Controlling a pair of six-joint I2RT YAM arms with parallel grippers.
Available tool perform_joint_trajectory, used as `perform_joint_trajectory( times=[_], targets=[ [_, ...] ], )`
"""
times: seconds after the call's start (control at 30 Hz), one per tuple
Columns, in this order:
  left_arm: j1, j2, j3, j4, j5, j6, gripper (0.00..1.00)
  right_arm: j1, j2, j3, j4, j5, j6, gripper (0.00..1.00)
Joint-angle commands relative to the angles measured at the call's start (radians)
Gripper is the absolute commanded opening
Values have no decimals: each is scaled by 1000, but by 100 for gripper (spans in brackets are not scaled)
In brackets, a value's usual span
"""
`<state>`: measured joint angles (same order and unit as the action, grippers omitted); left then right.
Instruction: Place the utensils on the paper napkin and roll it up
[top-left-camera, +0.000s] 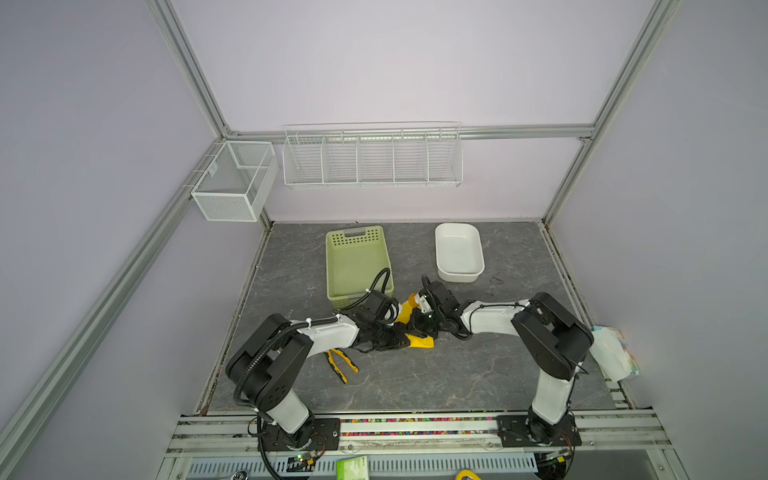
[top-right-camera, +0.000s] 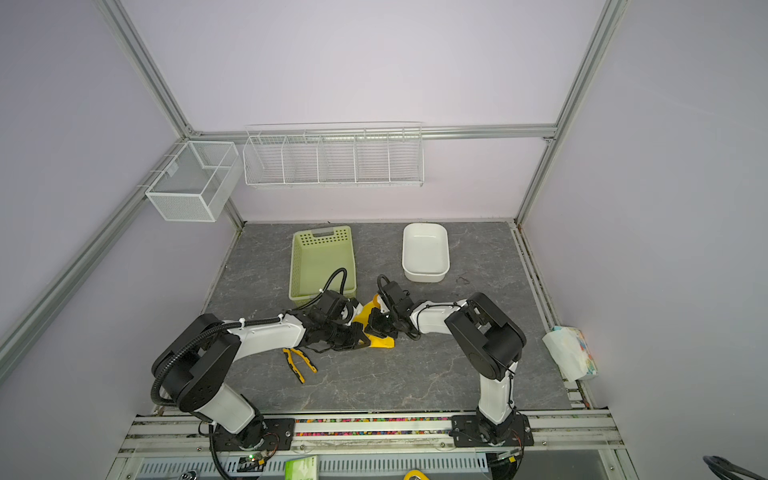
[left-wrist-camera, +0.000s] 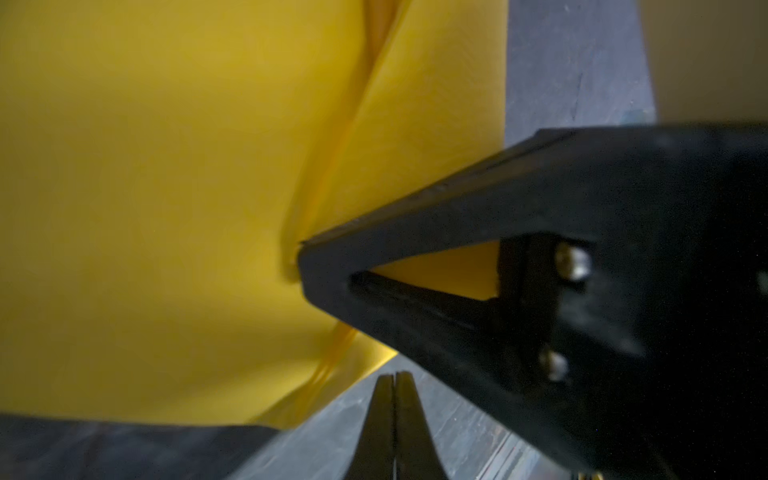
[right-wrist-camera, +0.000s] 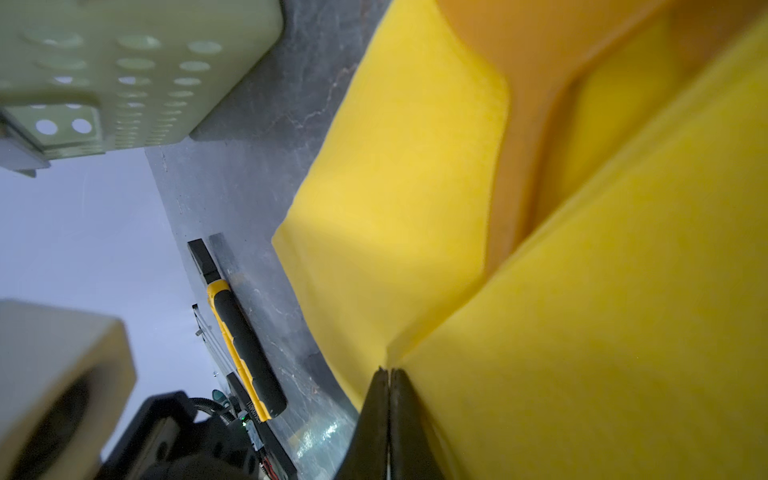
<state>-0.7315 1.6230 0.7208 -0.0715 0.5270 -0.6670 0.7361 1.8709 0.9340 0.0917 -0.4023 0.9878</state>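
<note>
The paper napkin (top-left-camera: 422, 341) (top-right-camera: 382, 341) lies crumpled and partly folded over on the grey surface (top-left-camera: 415, 386), just off the near right corner of the pale green basket (top-left-camera: 357, 270), in both top views. Both arms reach in over it from either side, and they hide most of the sheet.

The right gripper (right-wrist-camera: 388, 370) has its fingers (right-wrist-camera: 409, 419) pressed together. A ridge of yellow paper runs straight into their tips, so they are clamped on a fold of the napkin (right-wrist-camera: 395, 166). The left wrist view shows the same tip (left-wrist-camera: 301, 259) dug into the sheet (left-wrist-camera: 166, 208), with creases spreading from it.

The left gripper (left-wrist-camera: 394, 376) also has its fingers (left-wrist-camera: 376, 419) together. Their tips sit just beside the napkin's edge, over bare surface, with no paper seen between them.

Of the utensils (right-wrist-camera: 523, 124), only orange plastic inside the napkin's fold shows. A rounded orange end (top-left-camera: 412, 298) pokes out on the side nearest the basket. I cannot tell which piece it is.

The pliers (top-left-camera: 341, 365) (right-wrist-camera: 245, 345) lie near the basket's near end, towards the arm bases, apart from the napkin. A white tub (top-left-camera: 457, 249) stands beside the basket, clear of it.
</note>
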Motion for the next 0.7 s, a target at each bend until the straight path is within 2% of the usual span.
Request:
perform_joint_trajectory(
  times=[0.0, 0.27, 0.47, 0.67],
  targets=[
    [-3, 24, -32, 184, 47, -100, 0, -6, 30, -31, 64, -37, 55, 7],
    [-16, 15, -47, 218, 31, -130, 0, -19, 69, -111, 260, -114, 107, 7],
    [-14, -47, -50, 133, -19, -98, 0, -25, 114, -175, 476, -165, 164, 7],
    [-1, -105, -32, 42, -66, -62, 0, -26, 153, -214, 582, -180, 175, 7]
  ],
)
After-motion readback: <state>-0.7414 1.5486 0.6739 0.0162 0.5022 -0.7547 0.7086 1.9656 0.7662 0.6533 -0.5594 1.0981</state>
